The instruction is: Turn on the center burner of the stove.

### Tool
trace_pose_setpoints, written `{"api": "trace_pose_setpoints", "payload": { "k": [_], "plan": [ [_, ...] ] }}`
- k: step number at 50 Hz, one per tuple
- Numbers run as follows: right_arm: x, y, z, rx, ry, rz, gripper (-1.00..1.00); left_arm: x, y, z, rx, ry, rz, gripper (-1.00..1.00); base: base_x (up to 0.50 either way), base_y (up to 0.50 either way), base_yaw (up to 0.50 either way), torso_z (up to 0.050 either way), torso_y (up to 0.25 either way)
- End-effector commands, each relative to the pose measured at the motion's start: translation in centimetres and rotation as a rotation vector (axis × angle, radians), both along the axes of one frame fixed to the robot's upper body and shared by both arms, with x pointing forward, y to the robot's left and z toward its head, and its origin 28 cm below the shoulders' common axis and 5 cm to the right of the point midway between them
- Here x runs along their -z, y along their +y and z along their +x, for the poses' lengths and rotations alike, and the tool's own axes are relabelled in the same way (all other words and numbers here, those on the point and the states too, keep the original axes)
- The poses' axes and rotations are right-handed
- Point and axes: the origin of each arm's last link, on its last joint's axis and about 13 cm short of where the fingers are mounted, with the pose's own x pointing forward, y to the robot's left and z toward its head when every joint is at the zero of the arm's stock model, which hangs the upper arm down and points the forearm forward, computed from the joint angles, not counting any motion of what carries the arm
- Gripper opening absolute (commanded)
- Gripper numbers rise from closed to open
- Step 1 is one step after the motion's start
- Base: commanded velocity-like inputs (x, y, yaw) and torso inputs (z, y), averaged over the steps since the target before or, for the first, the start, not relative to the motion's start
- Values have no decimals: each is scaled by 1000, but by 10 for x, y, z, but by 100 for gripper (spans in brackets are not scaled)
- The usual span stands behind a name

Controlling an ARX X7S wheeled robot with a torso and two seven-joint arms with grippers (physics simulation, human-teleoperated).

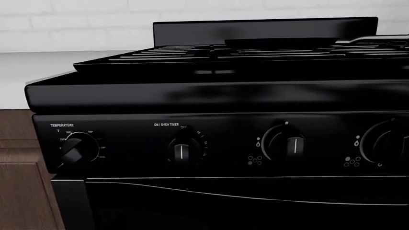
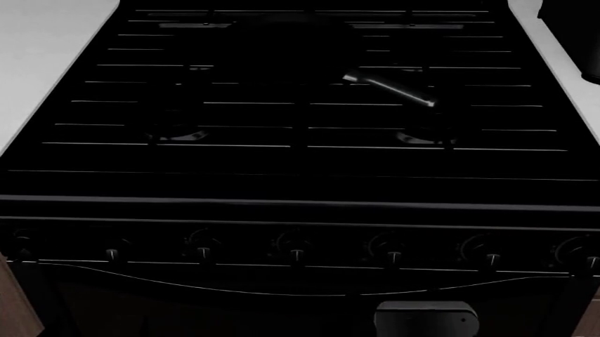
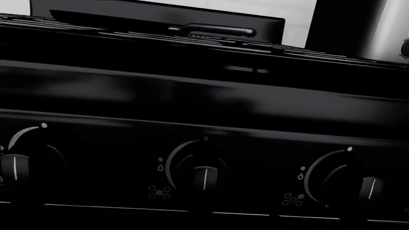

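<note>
The wide glossy black gas stove (image 2: 300, 182) fills the head view, 7 round black knobs (image 2: 296, 247) rowed along its front toward 6 o'clock. A black pan with a long handle (image 2: 389, 88) is seen on the grates at 1 o'clock. Only part of one gripper is shown, so the grippers' opening cannot be told.

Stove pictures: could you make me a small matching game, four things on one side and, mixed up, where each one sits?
Things:
1. pan handle
2. temperature knob
3. wooden cabinet
4. toaster

Places:
A. low down, against the left side of the stove
B. over the grates
C. left end of the front panel
D. off the stove's right side

Pairs: 1-B, 2-C, 3-A, 4-D
</note>
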Motion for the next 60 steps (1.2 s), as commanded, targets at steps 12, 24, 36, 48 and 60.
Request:
{"api": "trace_pose_setpoints", "payload": {
  "k": [12,24,36,48,60],
  "plan": [
    [9,2,27,12,-11,-5,100,0,0,0,2,-5,-4,100,0,0,0,0,0],
    [14,0,37,5,-7,-26,100,0,0,0,8,-5,0,100,0,0,0,0,0],
    [7,-3,44,10,-16,-26,100,2,0,1,9,0,4,100,0,0,0,0,0],
    [5,-1,46,12,-12,-10,100,1,-1,1,10,-1,4,100,0,0,0,0,0],
    [11,2,41,-19,17,-2,-100,1,-1,1,10,0,3,100,0,0,0,0,0]
  ]
}}
